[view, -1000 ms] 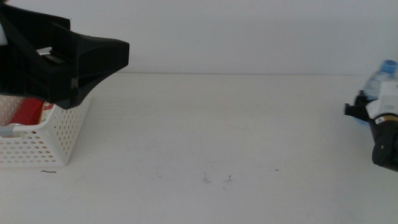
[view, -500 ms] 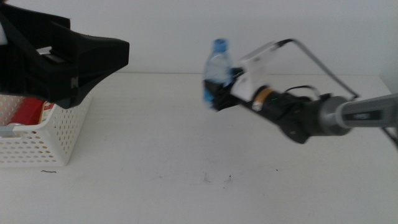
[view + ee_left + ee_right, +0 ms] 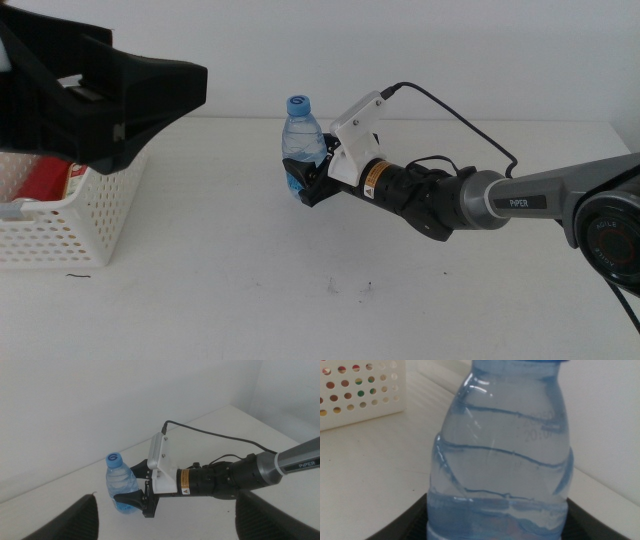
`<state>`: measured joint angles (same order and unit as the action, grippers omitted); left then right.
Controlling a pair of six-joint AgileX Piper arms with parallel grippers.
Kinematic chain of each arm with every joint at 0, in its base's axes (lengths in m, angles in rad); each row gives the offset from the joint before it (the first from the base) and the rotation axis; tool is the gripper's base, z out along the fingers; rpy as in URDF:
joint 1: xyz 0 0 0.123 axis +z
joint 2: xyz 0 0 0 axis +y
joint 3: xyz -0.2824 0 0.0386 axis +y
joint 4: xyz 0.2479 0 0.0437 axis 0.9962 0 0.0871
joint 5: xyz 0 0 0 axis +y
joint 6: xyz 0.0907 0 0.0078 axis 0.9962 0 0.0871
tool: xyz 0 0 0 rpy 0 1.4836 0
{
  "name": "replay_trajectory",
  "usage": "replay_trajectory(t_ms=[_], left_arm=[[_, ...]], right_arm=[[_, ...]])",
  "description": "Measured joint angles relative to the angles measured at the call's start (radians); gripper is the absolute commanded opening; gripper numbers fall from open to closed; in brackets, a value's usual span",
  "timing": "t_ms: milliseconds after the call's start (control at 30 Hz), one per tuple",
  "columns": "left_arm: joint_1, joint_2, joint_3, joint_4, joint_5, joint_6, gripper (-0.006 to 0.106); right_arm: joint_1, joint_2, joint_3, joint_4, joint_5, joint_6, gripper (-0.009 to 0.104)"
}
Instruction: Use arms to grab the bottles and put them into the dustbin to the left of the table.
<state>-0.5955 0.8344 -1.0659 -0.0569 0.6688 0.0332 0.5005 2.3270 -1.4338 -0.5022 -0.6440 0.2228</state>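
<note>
The white dustbin (image 3: 62,225) is sitting at the far left of the counter (image 3: 330,230), its perforated wall facing the camera, with something red (image 3: 45,180) lying inside it. Above the dustbin, the left arm (image 3: 95,95) is hanging as a large dark shape; its wrist camera is showing its own two jaws spread wide apart at the lower corners of that view, gripping nothing, and the left gripper (image 3: 165,522) is looking out over the middle of the counter.

Left of the counter's centre, toward the far side, the clear water bottle (image 3: 301,145) is standing upright with its blue cap (image 3: 299,103) on top. The right gripper (image 3: 305,180) is clasping it around the lower body, at the blue label, with one dark jaw on each side; the right wrist view is showing the bottle (image 3: 500,455) filling the frame between the jaws. The bottle is well apart from the dustbin.

The right arm (image 3: 450,200) is reaching in from the right, its white housing (image 3: 355,130) just behind the bottle and a black cable (image 3: 460,120) arching over it.
</note>
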Motion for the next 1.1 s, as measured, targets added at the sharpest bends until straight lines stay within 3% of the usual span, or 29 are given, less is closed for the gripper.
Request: replay_trajectory(t_ms=[200, 333, 567, 733, 800, 900, 967, 1000, 1100], left_arm=[[0.0, 0.0, 0.0, 0.0, 0.0, 0.0, 0.094], [0.0, 0.0, 0.0, 0.0, 0.0, 0.0, 0.094], [0.0, 0.0, 0.0, 0.0, 0.0, -0.002, 0.094], [0.0, 0.0, 0.0, 0.0, -0.002, -0.002, 0.094], [0.0, 0.0, 0.0, 0.0, -0.002, -0.002, 0.094], [0.0, 0.0, 0.0, 0.0, -0.002, -0.002, 0.094], [0.0, 0.0, 0.0, 0.0, -0.002, -0.002, 0.094], [0.0, 0.0, 0.0, 0.0, -0.002, -0.002, 0.094], [0.0, 0.0, 0.0, 0.0, -0.002, -0.002, 0.094]], right_arm=[[0.0, 0.0, -0.005, -0.026, 0.009, 0.04, 0.063], [-0.002, 0.0, -0.003, -0.053, 0.009, 0.095, 0.089], [-0.002, -0.114, 0.13, -0.019, 0.055, 0.134, 0.091], [-0.002, -0.314, 0.375, 0.003, 0.11, 0.23, 0.09], [-0.002, -0.431, 0.475, 0.003, 0.185, 0.277, 0.089], [-0.002, -0.663, 0.558, 0.021, 0.433, 0.325, 0.086], [0.0, -0.842, 0.544, 0.088, 0.624, 0.257, 0.082], [0.003, -0.925, 0.517, 0.152, 0.731, 0.173, 0.081], [0.015, -1.101, 0.39, 0.419, 1.007, -0.14, 0.079]])
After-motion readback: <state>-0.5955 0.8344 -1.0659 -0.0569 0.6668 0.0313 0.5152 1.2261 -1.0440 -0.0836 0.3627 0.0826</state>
